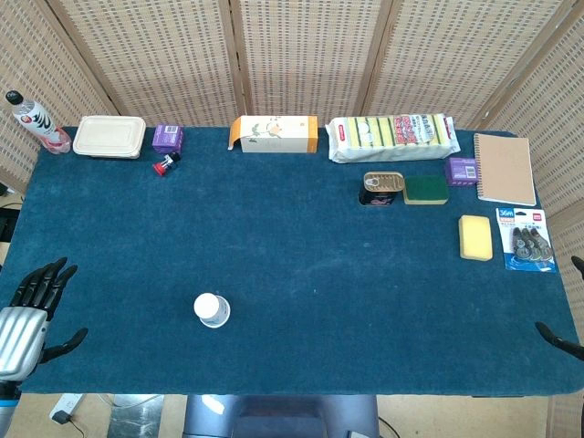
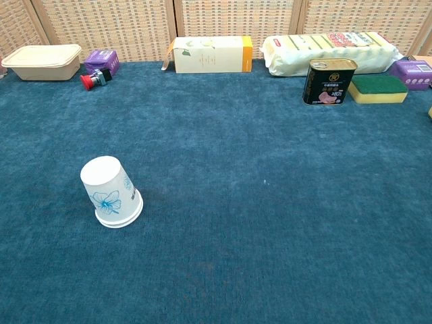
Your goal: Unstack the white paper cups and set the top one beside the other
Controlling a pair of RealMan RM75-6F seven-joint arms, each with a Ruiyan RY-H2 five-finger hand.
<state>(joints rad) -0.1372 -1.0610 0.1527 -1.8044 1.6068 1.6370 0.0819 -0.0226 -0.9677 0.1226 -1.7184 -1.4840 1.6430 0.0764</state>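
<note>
**Operator:** Status of the workpiece?

**Technician:** The stacked white paper cups [image 2: 111, 192] stand mouth-down on the blue table cloth [image 1: 301, 255], bases up, with a blue flower print on the side wall. Doubled rims at the bottom indicate a nested pair. The stack lies inboard from the left hand [image 1: 29, 315], well apart from its fingertips, and far across the table from the right hand [image 1: 564, 338].

**Operator:** Handling properties?

**Technician:** Judged light, thin-walled and easily crushed. The smooth, tapered wall may slip upward out of a loose pinch. Nested cups tend to stick, so the lower one may lift with the upper.

**Operator:** Recommended hold?

**Technician:** Take the outer cup around the upper side wall, near the closed base where it is stiffest, with light pressure. Restrain the lower cup at its exposed rim with the other hand.

**Operator:** Hand states?

**Technician:** The left hand is held above the near table edge, fingers extended and apart, holding nothing. Only dark fingertips of the right hand show at the frame edge; its spread cannot be determined.

**Operator:** Surroundings?

**Technician:** All well beyond the fingers' present reach, along the far edge: lidded food container [image 2: 42, 62], tea carton [image 2: 209, 54], sponge multipack [image 2: 331, 48], luncheon meat tin [image 2: 329, 82], green scouring sponge [image 2: 378, 88]
</note>
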